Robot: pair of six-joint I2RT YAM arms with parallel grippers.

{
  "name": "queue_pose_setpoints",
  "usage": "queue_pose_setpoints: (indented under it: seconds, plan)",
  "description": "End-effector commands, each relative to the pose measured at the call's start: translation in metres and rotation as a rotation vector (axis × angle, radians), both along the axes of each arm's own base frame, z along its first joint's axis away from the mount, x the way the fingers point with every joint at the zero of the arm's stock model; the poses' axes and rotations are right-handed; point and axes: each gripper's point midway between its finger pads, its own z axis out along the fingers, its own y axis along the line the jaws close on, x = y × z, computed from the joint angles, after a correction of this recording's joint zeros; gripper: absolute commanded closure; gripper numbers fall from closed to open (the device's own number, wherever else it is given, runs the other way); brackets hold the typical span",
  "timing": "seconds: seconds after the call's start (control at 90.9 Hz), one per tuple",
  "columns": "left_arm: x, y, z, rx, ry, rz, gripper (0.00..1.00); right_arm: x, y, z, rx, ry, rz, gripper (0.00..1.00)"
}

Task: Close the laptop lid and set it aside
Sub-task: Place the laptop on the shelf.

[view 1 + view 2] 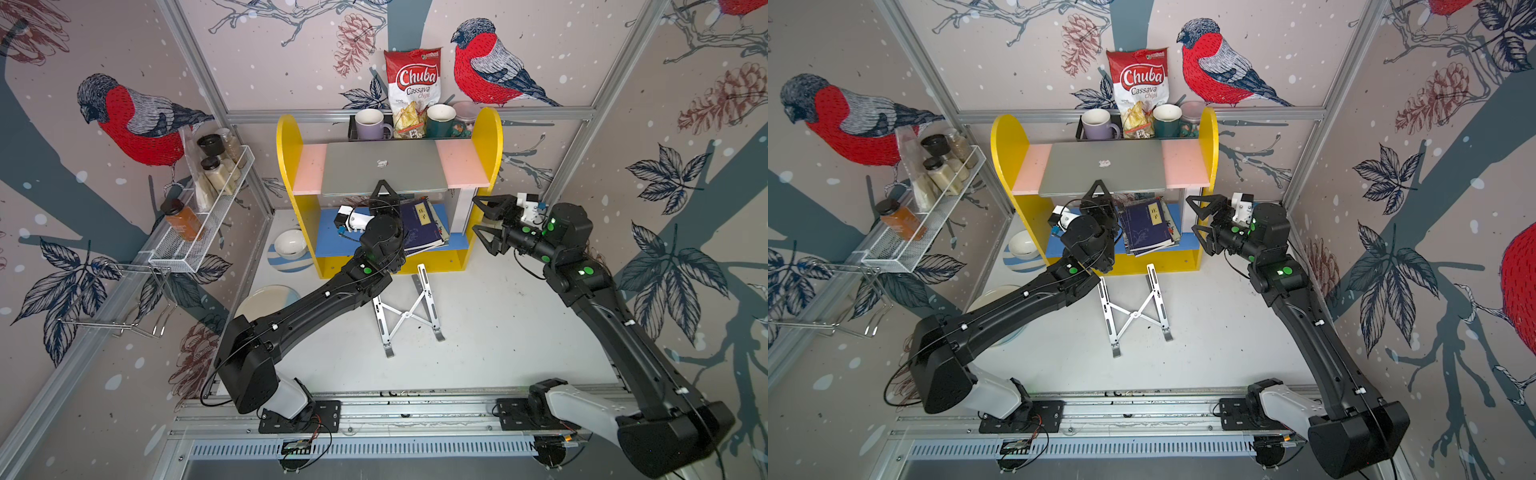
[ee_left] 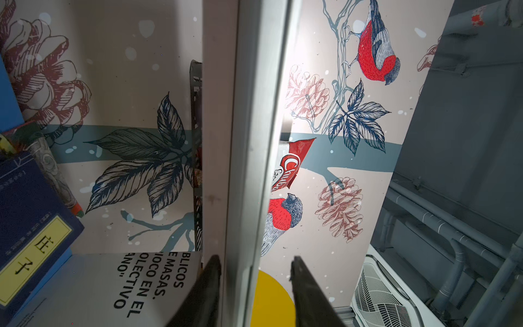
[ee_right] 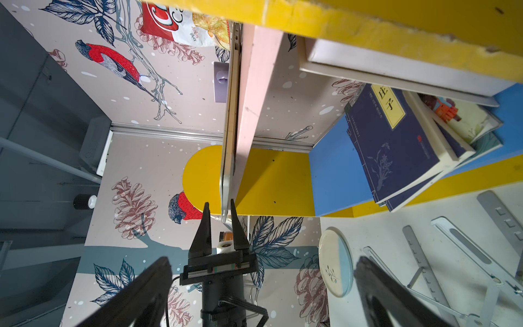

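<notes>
nearest the rail, the folding stand [image 1: 405,309] lies bare on the white table [image 1: 498,332], probably because the laptop [image 1: 1104,166] is no longer needed there and is put away on the pink shelf [image 1: 463,166] of the yellow shelf unit [image 1: 291,166]. it lies flat, with the laptop lid [image 1: 353,166] fully down and logo up, so both parts of the task look done. its front edge overhangs the shelf a little, and that overhang gives a gripper something to take hold of. the left gripper [image 3: 219,205] sits at the middle of this edge, above the stacked books [image 1: 424,224], with its jaws partly parted, one above the lid and one below the base. the left wrist view shows clear space between the lid and the upper finger, so nothing is clamped. whether the lower finger touches the underside i cannot tell, as the angle is too steep. i judge this to be the release after placing. the right gripper [image 1: 478,216] hangs beside the unit's right wall with its jaws spread wide, holding nothing, kept clear of the left arm's work. behind the laptop, mugs and a chips bag [image 1: 411,91] line the back, which likely leaves no room to push it deeper.
</notes>
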Motion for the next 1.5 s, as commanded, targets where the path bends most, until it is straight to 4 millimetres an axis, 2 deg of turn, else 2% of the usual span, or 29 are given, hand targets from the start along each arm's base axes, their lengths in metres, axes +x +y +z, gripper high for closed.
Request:
queue_pose_setpoints:
  seconds: [0.0,0.066,0.143,0.33,0.44,0.77,1.122,1.299,1.42,1.486]
  plan:
    - [-0.001,0.0,0.013,-0.039,-0.045,-0.016,0.53,-0.002,0.001,0.012,0.024,-0.044,0.011,0.0]
    - [-0.001,-0.001,0.014,-0.039,-0.048,-0.021,0.47,-0.003,0.0,0.012,0.023,-0.044,0.011,0.0]
    - [0.0,-0.003,0.015,-0.043,-0.056,-0.027,0.32,-0.003,0.001,0.011,0.023,-0.042,0.011,0.0]
    - [0.001,-0.007,0.013,-0.045,-0.066,-0.041,0.12,-0.003,0.001,0.012,0.026,-0.048,0.018,0.0]
    - [0.001,-0.008,0.013,-0.037,-0.072,-0.049,0.05,-0.003,-0.001,0.013,0.025,-0.049,0.015,0.0]
    - [-0.009,-0.004,0.005,-0.008,-0.064,-0.069,0.04,-0.001,-0.002,0.01,0.029,-0.049,0.016,0.0]
    - [-0.03,0.005,-0.039,0.041,-0.021,-0.057,0.04,0.003,-0.002,0.006,0.019,-0.051,0.017,0.0]
    - [-0.042,0.016,-0.032,0.062,-0.049,-0.06,0.04,0.005,0.001,-0.003,0.009,-0.036,0.026,0.0]
    - [-0.051,0.021,-0.037,0.065,-0.046,-0.071,0.04,0.007,0.001,-0.008,0.003,-0.031,0.026,0.0]
    - [-0.058,0.023,-0.049,0.085,-0.023,-0.082,0.04,0.008,0.001,-0.009,-0.013,-0.034,0.027,0.0]
